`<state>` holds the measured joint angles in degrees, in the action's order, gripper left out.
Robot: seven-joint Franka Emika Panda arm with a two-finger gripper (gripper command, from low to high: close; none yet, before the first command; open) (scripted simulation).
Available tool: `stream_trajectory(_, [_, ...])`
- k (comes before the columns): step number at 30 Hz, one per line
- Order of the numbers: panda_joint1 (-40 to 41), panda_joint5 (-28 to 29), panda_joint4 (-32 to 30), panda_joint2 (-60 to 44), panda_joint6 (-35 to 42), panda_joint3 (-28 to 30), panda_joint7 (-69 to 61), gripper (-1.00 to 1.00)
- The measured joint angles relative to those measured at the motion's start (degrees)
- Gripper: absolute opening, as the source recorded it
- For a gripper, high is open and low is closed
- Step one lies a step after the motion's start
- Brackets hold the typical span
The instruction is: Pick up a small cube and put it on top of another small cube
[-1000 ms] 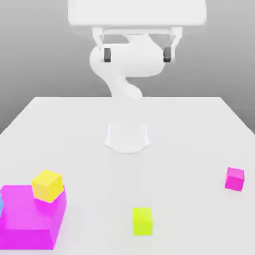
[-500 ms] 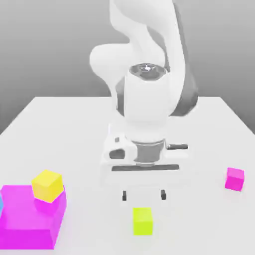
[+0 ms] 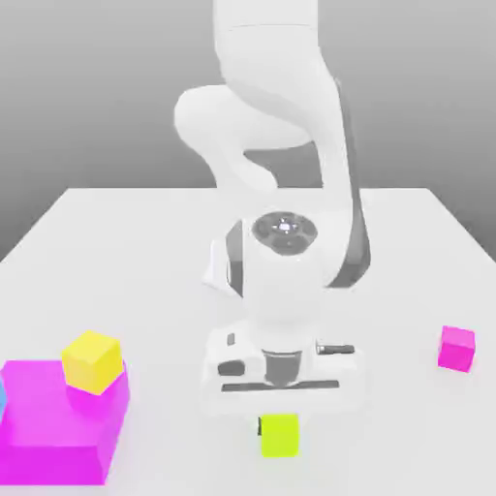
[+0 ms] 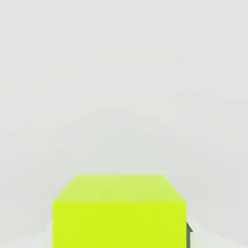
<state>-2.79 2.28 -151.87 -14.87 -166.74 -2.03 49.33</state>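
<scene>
Since the earlier frames the arm [image 3: 281,174] has swung forward and dropped, so its hand [image 3: 284,373] now sits low over the white table [image 3: 116,252], right on top of the lime cube [image 3: 280,435], where half a second ago the fingers hung clear above that cube. Taking the lime cube as the landmark: the big magenta block [image 3: 58,421] lies well off toward the exterior view's left, with a yellow cube [image 3: 93,361] resting on its top; a small magenta cube [image 3: 456,347] sits well off toward the exterior view's right and a little farther back. The lime cube [image 4: 119,210] rests flat on the table directly under the hand, centred, so the coming move looks like a plain lift. The jaws are closed on the cube, held apart by its width.
</scene>
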Motion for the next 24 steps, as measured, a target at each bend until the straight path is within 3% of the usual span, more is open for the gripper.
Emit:
stream_trajectory(3, [0.09,-0.92,-1.11,5.82,4.69,-1.07,-0.68,-1.0])
stream_trajectory(6, [-4.31,-1.55,-1.4,8.87,7.45,-6.23,-0.88,-1.0])
stream_trajectory(14, [-27.19,-3.25,-1.48,15.08,13.48,-19.1,-1.2,-1.0])
stream_trajectory(16, [-35.05,-1.64,-1.35,13.94,12.56,-18.72,0.08,-1.0])
stream_trajectory(20, [-33.94,4.58,-0.85,6.71,6.2,-13.69,4.62,-1.0])
stream_trajectory(21, [-34.55,6.18,-0.73,4.84,4.54,-12.64,5.78,1.0])
stream_trajectory(24, [-34.55,6.18,-0.73,4.84,4.54,-12.64,5.78,1.0])
